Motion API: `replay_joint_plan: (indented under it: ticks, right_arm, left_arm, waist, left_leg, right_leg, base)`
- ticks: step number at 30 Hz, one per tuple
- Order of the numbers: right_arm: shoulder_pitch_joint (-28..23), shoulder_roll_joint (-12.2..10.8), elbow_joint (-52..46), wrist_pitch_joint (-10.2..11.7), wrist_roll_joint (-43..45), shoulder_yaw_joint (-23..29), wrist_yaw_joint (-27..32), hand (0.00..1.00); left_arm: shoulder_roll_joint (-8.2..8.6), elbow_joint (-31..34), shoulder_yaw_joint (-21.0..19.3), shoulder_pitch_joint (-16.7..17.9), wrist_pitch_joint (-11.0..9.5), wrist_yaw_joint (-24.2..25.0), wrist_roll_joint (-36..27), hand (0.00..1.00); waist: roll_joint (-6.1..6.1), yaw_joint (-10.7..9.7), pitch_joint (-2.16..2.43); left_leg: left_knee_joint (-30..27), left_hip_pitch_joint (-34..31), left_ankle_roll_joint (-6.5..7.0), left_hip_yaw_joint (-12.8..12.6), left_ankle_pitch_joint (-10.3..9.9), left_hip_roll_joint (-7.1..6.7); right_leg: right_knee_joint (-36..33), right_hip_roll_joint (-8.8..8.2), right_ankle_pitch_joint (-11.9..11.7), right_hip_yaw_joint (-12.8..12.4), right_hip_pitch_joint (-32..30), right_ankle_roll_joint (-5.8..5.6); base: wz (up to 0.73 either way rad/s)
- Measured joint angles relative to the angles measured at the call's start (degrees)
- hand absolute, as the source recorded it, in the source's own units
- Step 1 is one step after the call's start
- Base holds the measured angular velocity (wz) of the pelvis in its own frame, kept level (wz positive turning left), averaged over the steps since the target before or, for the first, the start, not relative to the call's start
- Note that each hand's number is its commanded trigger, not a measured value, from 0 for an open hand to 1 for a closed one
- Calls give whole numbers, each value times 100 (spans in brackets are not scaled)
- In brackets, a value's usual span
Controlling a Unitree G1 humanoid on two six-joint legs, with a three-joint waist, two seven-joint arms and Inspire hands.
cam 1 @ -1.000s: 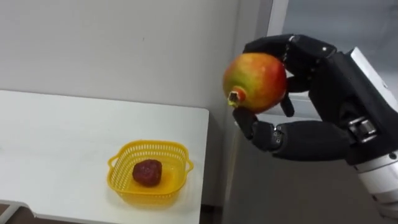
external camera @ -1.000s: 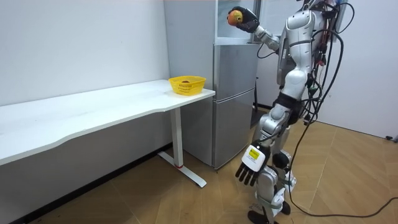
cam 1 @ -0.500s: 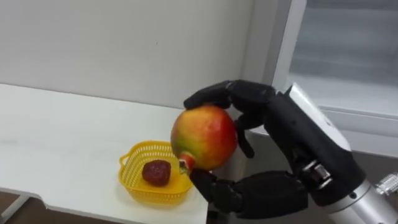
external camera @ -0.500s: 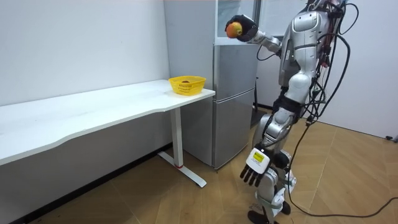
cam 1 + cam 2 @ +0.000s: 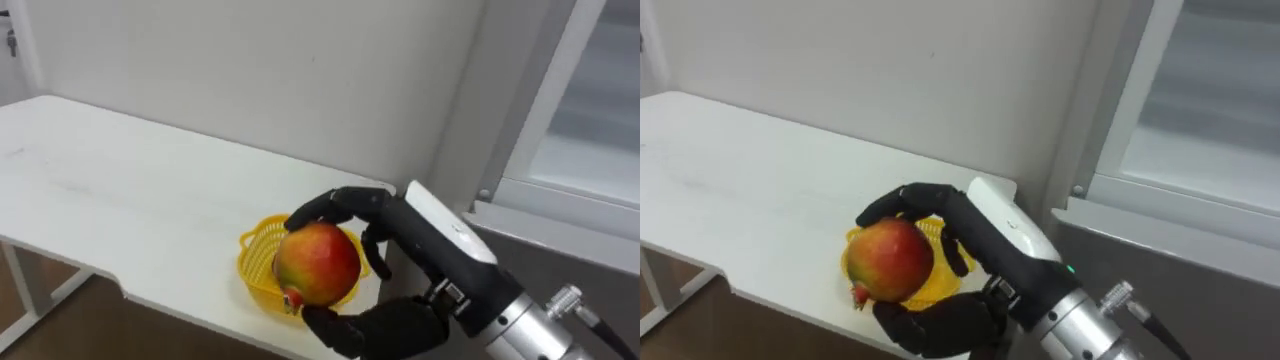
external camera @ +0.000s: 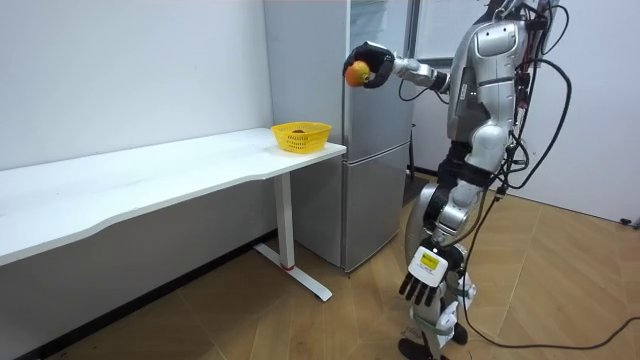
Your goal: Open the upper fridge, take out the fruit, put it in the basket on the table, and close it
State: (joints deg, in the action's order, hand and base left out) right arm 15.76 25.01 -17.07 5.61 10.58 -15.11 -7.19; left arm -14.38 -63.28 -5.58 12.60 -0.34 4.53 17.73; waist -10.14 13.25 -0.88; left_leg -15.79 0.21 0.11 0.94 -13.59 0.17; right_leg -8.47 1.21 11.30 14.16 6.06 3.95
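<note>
Down swings the right hand, clasping the round red-yellow fruit, not yet over the yellow plastic basket. Release looks next.

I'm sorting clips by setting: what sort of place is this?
Likely a lab or office room staged for housework: a silver fridge, a long white table along a bare wall, a yellow basket on it.

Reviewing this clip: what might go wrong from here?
1. The right hand grips the fruit high in the air, off the table's end, so a slip would likely drop it to the floor.
2. The yellow basket sits near the table's corner; a clumsy set-down might nudge it off.
</note>
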Motion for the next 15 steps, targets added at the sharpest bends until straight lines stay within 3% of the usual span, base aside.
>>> replay_joint_plan:
  ticks: [2, 6, 8, 12, 15]
  right_arm:
    - [89, 3, 284, -5, 107, -1, 84, 100]
    - [289, 10, 981, -14, 118, -15, 336, 100]
    - [344, 18, 1239, -20, 151, -18, 466, 100]
    - [464, 270, 1618, -26, 285, -358, 619, 100]
    - [547, 281, 1874, -121, 284, -497, 666, 100]
  left_arm:
    - [-8, 26, -6, -1, 2, 16, 50, 0]
    - [-125, 66, -16, -51, 12, 71, 83, 0]
    - [-158, 61, -43, -56, 17, 77, 127, 0]
    - [-286, 16, -96, -50, 132, 122, 148, 0]
    - [-288, 18, -104, -58, 197, 123, 162, 0]
  waist:
    - [-39, 80, 11]
    - [-218, 242, -46]
    - [-299, 306, -27]
    - [-531, 454, -30]
    - [-658, 476, -54]
  left_leg:
    - [5, -5, 10, 92, -6, -15]
    - [23, -6, 16, 180, -11, -72]
    - [43, -33, 18, 253, -13, -84]
    - [-1, -76, 16, 358, -13, -95]
    - [-81, -166, 11, 420, -39, -96]
  right_leg:
    - [-6, -9, 9, 21, 15, -15]
    - [-9, -7, 37, 2, 60, -25]
    - [-8, -7, 39, 21, 47, -27]
    - [-32, 1, 38, 54, 42, -31]
    - [-33, 4, 34, 136, 36, -38]
  base:
    - [23]
    - [19]
    - [13]
    - [15]
    - [21]
